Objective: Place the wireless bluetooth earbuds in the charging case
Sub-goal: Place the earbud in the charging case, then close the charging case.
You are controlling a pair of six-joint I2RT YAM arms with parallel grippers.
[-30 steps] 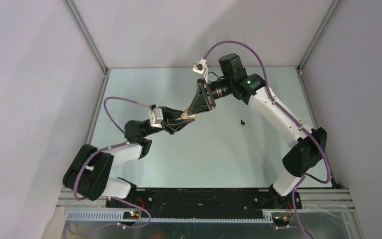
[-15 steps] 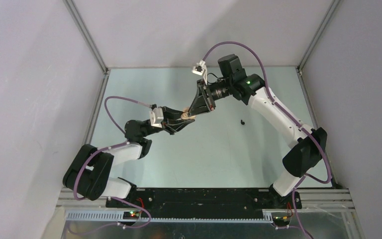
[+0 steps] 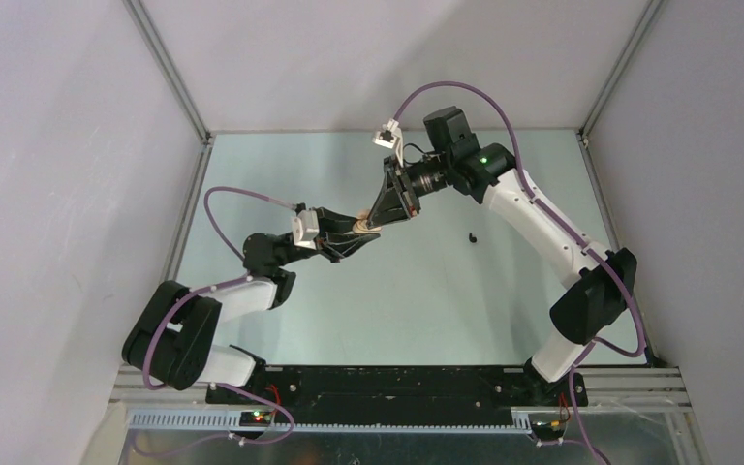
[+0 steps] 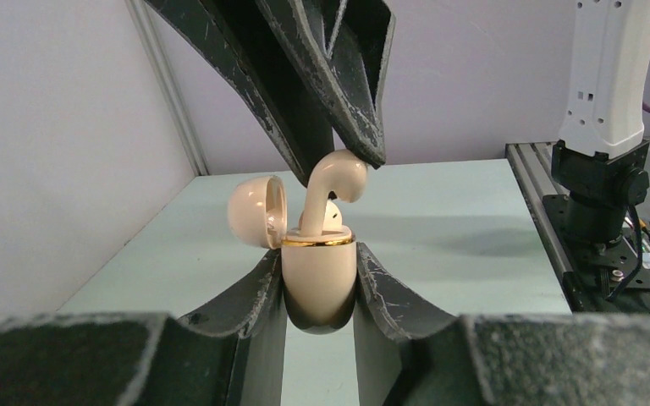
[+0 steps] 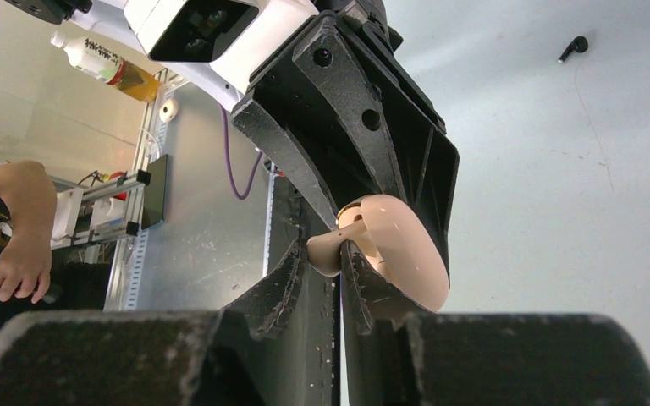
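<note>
My left gripper (image 4: pixel 319 264) is shut on the beige charging case (image 4: pixel 317 283) and holds it upright above the table, its lid (image 4: pixel 252 211) open to the left. My right gripper (image 5: pixel 323 254) is shut on a beige earbud (image 4: pixel 335 179) whose stem points down into the case mouth. A second beige bud (image 4: pixel 332 216) sits in the case behind it. In the top view the two grippers meet at the case (image 3: pixel 360 225). One black earbud (image 3: pixel 472 236) lies on the table to the right and also shows in the right wrist view (image 5: pixel 574 47). The other black bud is out of view.
The pale green table (image 3: pixel 426 300) is walled by grey panels and metal posts (image 3: pixel 170 77). The right arm's base (image 4: pixel 597 169) stands at the near edge. A bottle (image 5: pixel 101 63) and a person's hand (image 5: pixel 17 262) are outside the cell.
My right wrist has shifted very slightly; the earbud stays at the case mouth. The left arm has not moved.
</note>
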